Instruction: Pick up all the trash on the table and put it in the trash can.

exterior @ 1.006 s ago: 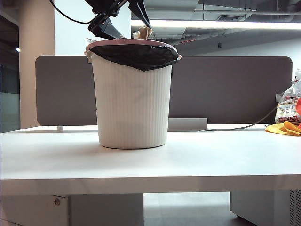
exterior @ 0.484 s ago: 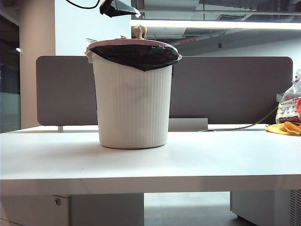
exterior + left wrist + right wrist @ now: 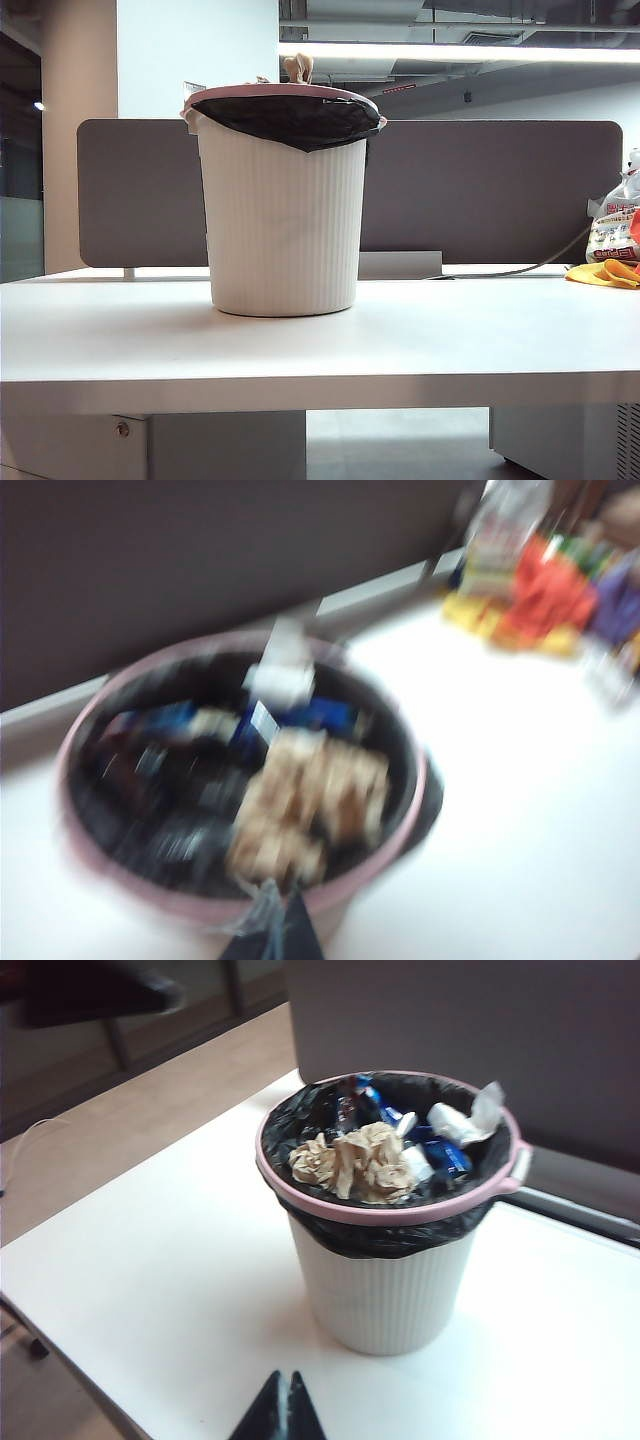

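1. Trash can [image 3: 285, 200]: tall white ribbed plastic bin, tapering downward, with a pinkish rim and a glossy black plastic liner folded over the edge. It stands upright on the tabletop, filled close to the rim.
2. Trash [image 3: 360, 1160]: crumpled balls of tan-brown paper, dry and creased. They lie on top of the bin's contents against the near rim in the right wrist view, and a tip pokes above the rim [image 3: 297, 68] in the exterior view. Blue wrappers and white scraps lie beside them.
3. Tabletop [image 3: 450, 330]: large, flat, smooth white desk with a thick white edge. No paper balls show on the parts in view.
4. Left gripper [image 3: 272, 932]: dark fingers closed to a narrow gap, hanging above the bin's rim; the left wrist view is blurred.
5. Right gripper [image 3: 281, 1410]: dark pointed fingers pressed together and empty, held above the tabletop, apart from the bin.
6. Grey rounded-corner partition panel [image 3: 500, 190]: matte board standing behind the bin.
7. Printed white plastic bag [image 3: 612, 225] and yellow-orange cloth [image 3: 605, 272]: soft clutter at the tabletop's far edge, well apart from the bin.
8. Risk: the paper rides high and is light, so a ball could roll over the rim if an arm brushes the pile.
9. Risk: the liner's loose fold could snag a passing gripper and tip the bin.
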Robot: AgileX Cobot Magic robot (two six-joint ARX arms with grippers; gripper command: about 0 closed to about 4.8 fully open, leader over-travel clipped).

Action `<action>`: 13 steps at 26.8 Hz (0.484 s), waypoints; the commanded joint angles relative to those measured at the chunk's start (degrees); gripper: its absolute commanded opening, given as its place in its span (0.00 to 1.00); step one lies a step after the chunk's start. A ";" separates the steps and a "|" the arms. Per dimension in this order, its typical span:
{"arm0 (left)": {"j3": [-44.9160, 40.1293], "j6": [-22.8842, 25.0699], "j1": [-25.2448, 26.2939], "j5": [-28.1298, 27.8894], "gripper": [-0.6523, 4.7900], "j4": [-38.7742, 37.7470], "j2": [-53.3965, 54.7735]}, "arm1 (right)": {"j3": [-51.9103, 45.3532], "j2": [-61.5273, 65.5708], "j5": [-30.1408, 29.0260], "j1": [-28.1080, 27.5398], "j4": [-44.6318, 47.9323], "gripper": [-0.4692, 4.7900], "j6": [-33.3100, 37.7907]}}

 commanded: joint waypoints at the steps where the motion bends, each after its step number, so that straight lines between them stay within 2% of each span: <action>1: 0.00 3.80 -1.40 -4.98 0.11 -7.80 -7.80 | 0.20 -3.74 3.48 0.04 -2.08 0.09 -1.53; 2: -0.44 3.30 -1.40 -5.81 0.11 -10.88 -11.91 | 0.20 -5.18 3.63 0.04 -2.89 0.09 -1.97; 5: -5.53 1.51 -1.40 -6.03 0.11 -12.96 -21.94 | -0.46 -8.31 3.61 0.07 -6.32 0.09 -1.99; 9: -20.15 -1.84 -1.36 -10.91 0.11 -12.39 -39.85 | -7.93 -15.61 3.61 0.07 -8.41 0.09 -1.95; 13: -39.10 -6.03 -1.33 -11.10 0.11 -6.86 -58.03 | -21.94 -25.77 2.16 0.07 -5.27 0.09 1.55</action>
